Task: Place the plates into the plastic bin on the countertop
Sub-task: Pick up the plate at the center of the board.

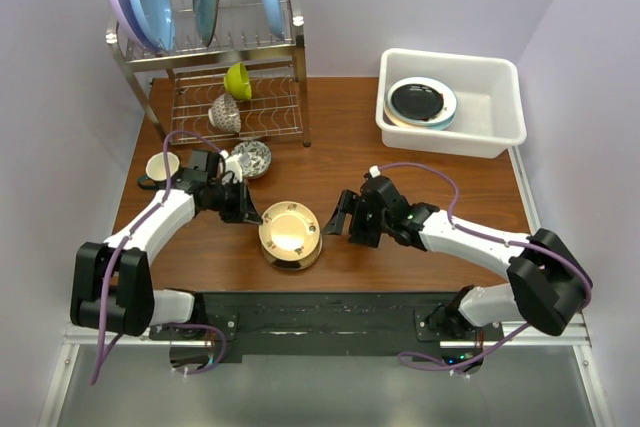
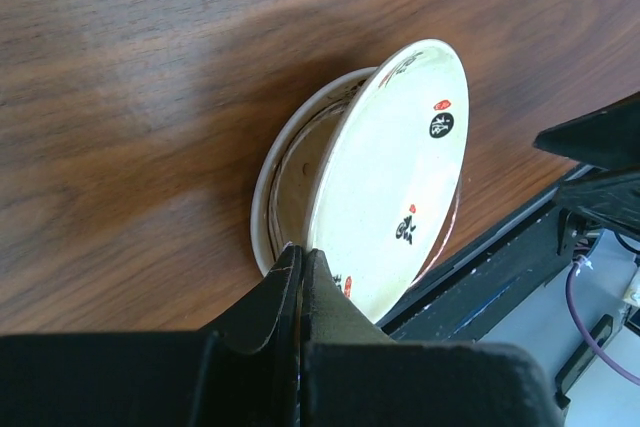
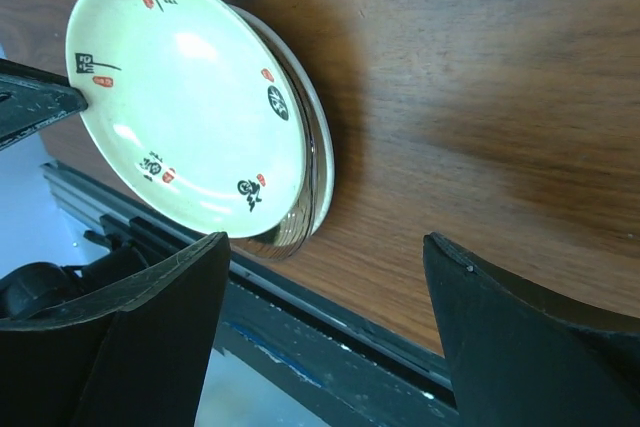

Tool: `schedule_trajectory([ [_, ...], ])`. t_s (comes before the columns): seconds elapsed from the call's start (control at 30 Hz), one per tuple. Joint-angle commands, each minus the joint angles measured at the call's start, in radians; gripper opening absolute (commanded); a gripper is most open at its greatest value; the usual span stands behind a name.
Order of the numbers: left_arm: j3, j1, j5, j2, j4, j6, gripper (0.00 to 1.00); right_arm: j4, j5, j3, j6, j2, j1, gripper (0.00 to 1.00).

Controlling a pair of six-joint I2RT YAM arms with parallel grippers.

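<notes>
My left gripper [image 2: 302, 255] clamps the rim of the white red-spotted plate [image 2: 400, 167] (tilted up off the plate beneath [image 2: 285, 162]), my right gripper [image 3: 325, 247] wide open just beside.

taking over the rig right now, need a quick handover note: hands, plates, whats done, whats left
Left hand: shut on the rim of the white red-spotted plate, tipping it up off the stack at the near edge of the countertop.
Right hand: open, on the stack's other side, holding nothing.
Done: a glossy black plate lies on at least one more plate in the white plastic bin, far right.
Left: move the spotted plate and the plates under it into the bin.
</notes>
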State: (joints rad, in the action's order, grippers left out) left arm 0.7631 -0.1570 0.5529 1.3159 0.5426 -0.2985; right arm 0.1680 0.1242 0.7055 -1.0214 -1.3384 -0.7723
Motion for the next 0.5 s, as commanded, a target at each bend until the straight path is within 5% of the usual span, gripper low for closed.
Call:
schedule_trajectory([
  [0.0, 0.044, 0.008, 0.064, -0.046, -0.004, -0.019, 0.0, -0.111, 0.026, -0.034, -0.051, 0.028, -0.005, 0.82],
  [0.47, 0.045, 0.007, 0.188, -0.073, -0.041, -0.03, 0.0, -0.199, 0.018, -0.074, -0.088, 0.033, -0.007, 0.81],
])
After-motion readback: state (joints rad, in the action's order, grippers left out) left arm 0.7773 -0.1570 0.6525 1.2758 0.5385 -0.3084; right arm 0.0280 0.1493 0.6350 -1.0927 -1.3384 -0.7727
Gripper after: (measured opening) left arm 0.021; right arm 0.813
